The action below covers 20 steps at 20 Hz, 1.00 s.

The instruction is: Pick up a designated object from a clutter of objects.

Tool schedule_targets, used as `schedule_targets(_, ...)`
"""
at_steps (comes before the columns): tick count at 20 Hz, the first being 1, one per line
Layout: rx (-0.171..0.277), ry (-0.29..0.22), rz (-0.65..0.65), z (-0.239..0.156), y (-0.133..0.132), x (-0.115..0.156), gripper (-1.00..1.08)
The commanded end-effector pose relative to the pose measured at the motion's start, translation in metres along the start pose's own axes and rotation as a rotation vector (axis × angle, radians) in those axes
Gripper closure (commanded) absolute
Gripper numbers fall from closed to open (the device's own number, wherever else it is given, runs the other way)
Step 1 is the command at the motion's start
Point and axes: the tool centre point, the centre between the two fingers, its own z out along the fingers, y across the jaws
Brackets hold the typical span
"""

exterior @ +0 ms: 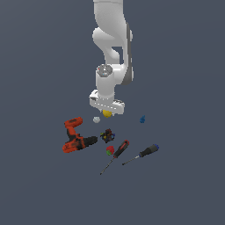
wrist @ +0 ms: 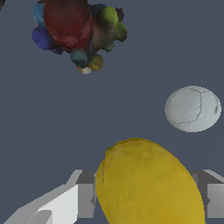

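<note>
The yellow ball (exterior: pixel 107 113) sits between my gripper's (exterior: pixel 107 110) two fingers, just under the white hand in the exterior view. In the wrist view the yellow ball (wrist: pixel 148 183) fills the gap of the gripper (wrist: pixel 146 194), and a grey finger (wrist: pixel 85 194) presses against each of its sides. The gripper is shut on the ball. I cannot tell whether the ball is off the ground. The rest of the clutter lies apart from it, toward the front in the exterior view.
A small white lump (exterior: pixel 96 119) (wrist: pixel 192 108) lies close beside the ball. Nearby are a dark multicoloured piece (exterior: pixel 107 136) (wrist: pixel 76 33), an orange-and-black drill (exterior: pixel 76 136), a red-green ball (exterior: pixel 110 150), two screwdrivers (exterior: pixel 116 154) (exterior: pixel 143 154) and a blue piece (exterior: pixel 142 119).
</note>
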Motion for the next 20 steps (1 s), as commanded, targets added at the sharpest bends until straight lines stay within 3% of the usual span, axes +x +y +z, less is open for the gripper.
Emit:
schedule_targets(1,0.0,0.001,0.0,-0.014,-0.009,0.0,1.08)
schedule_targets(20,-0.004,0.003,0.001,-0.163,-0.102,0.0,1.08)
